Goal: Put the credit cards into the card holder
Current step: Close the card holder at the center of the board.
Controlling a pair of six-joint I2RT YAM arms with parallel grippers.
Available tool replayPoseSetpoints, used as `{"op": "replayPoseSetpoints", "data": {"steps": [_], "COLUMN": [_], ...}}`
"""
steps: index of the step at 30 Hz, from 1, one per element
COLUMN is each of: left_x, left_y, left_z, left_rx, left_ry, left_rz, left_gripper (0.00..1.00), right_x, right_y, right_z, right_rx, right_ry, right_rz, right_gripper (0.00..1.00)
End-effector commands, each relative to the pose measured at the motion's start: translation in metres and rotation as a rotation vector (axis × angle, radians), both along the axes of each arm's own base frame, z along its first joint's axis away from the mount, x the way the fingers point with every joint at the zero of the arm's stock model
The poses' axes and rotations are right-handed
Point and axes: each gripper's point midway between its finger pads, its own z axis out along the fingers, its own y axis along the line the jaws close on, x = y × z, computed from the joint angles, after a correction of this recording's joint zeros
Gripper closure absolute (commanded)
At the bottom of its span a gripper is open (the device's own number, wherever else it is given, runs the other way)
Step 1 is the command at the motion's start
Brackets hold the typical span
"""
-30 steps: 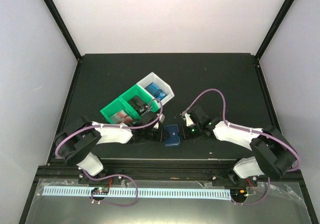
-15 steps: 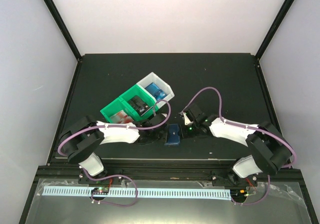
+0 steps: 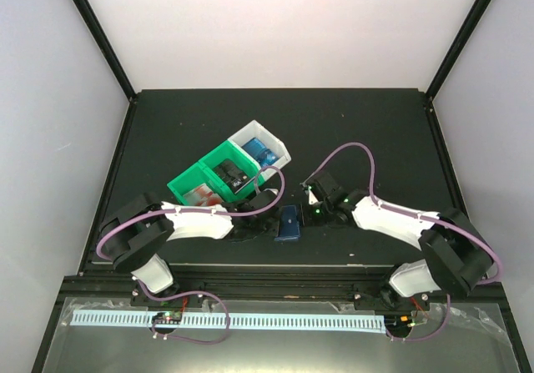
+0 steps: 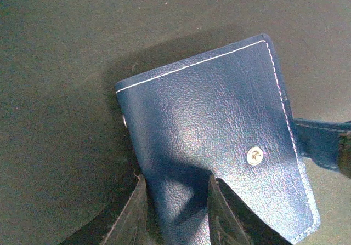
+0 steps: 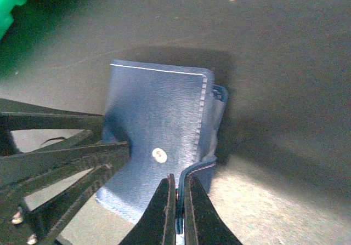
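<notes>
The card holder (image 3: 289, 224) lies closed on the bench (image 3: 367, 131) between the two arms, long axis running near to far. The credit cards (image 3: 265, 151) sit well apart in bins (image 3: 185, 181) to the far left. The right claw (image 5: 177, 184) reaches in from the right, clenched on the clasp tab (image 5: 196, 169). The left claw (image 4: 175, 184) straddles the holder's left edge, jaws partly apart; whether it grips I cannot tell.

No legible txt, labels or nos. anywhere.
</notes>
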Motion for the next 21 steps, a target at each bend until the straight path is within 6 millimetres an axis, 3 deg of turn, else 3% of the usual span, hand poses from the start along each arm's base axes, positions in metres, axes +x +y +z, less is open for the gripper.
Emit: {"op": "replayPoseSetpoints", "data": {"steps": [1, 7, 11, 21], "left_x": [-0.019, -0.022, -0.022, -0.023], "left_y": [0.036, 0.026, 0.029, 0.029], "left_z": [-0.034, -0.027, -0.026, -0.027], "left_rx": [0.149, 0.081, 0.083, 0.084], "left_ry": [0.084, 0.089, 0.086, 0.088], "left_rz": [0.015, -0.005, -0.002, -0.003], "left_gripper": [0.69, 0.66, 0.65, 0.65], "right_x": [0.001, -0.004, 0.001, 0.006], "right_y": [0.030, 0.031, 0.025, 0.024], "right_z": [0.012, -0.005, -0.005, -0.009], "right_rx": [0.108, 0.084, 0.060, 0.072], "right_ry": [-0.006, 0.039, 0.017, 0.028], "right_rz": [0.109, 0.139, 0.098, 0.023], "right_gripper": [0.97, 0.90, 0.84, 0.82]}}
